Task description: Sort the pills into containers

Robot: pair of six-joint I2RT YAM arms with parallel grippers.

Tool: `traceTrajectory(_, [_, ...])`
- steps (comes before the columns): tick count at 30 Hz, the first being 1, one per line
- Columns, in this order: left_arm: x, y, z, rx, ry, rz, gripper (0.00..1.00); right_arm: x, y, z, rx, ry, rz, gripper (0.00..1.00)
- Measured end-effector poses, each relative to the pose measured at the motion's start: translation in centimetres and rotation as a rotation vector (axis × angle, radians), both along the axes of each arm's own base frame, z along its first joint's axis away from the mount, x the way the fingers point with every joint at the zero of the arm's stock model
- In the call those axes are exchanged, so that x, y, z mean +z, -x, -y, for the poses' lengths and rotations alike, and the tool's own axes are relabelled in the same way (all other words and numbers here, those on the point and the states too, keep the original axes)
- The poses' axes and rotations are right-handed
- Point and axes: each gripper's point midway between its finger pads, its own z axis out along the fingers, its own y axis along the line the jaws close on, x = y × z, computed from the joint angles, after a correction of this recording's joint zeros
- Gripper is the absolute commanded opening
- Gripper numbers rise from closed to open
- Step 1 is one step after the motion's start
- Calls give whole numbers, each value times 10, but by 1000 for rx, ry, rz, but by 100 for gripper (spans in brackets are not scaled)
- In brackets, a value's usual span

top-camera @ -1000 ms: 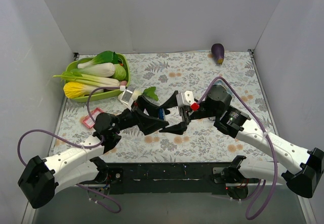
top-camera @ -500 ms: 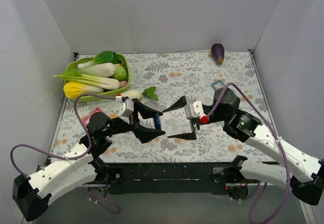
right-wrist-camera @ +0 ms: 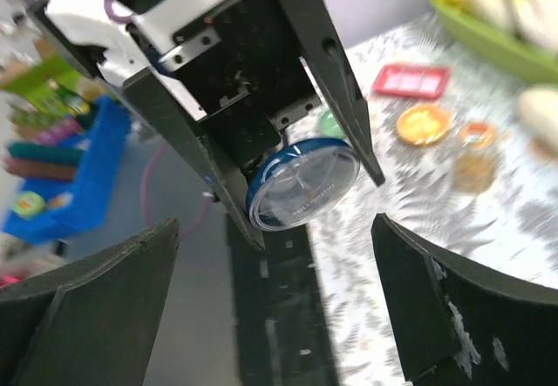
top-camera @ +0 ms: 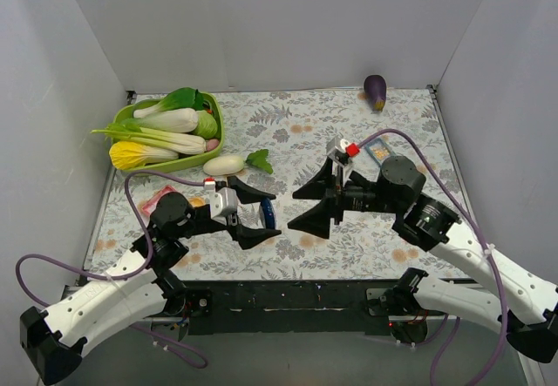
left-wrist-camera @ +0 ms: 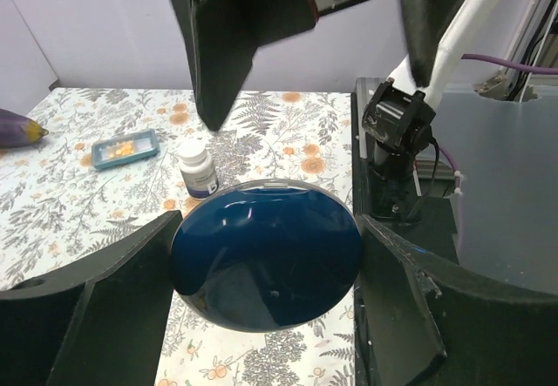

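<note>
My left gripper (top-camera: 272, 213) is shut on a dark blue round dish (left-wrist-camera: 266, 264), gripped at its sides and held on edge above the table. Its clear lid (right-wrist-camera: 303, 183) faces the right wrist camera. My right gripper (top-camera: 291, 212) stands wide open just right of the dish, apart from it, with nothing between its fingers (right-wrist-camera: 131, 299). A blue rectangular tray (left-wrist-camera: 125, 149) holds orange pills, and a white pill bottle (left-wrist-camera: 199, 168) stands next to it. A pink tray (right-wrist-camera: 411, 79), an orange dish (right-wrist-camera: 424, 125) and part of a green dish (right-wrist-camera: 330, 125) lie on the left side.
A big green basket (top-camera: 216, 133) of vegetables stands at the back left, with a white radish (top-camera: 225, 165) in front of it. A purple eggplant (top-camera: 375, 91) lies at the back right. The blue tray (top-camera: 377, 151) sits behind the right arm.
The grippers were close together around the dish. The right gripper has opened wide and pulled back to the right. The left gripper has drawn back left, still gripping the dish.
</note>
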Motion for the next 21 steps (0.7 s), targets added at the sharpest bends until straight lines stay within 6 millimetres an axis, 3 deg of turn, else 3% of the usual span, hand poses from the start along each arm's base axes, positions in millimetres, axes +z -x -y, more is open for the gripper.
traceTrajectory(6, [6, -3, 2, 3, -5, 30, 29, -33, -7, -15, -49, 34, -439, 98])
traceTrajectory(10, [9, -4, 4, -3, 1, 37, 29, -43, -4, -22, -40, 33, -623, 98])
traceTrajectory(17, [12, -2, 10, -37, 19, 30, 29, -20, 1, -28, 10, -42, -731, 98])
traceTrajectory(21, [29, 1, 11, -56, 82, 49, 29, -15, 0, -30, 22, -58, -774, 98])
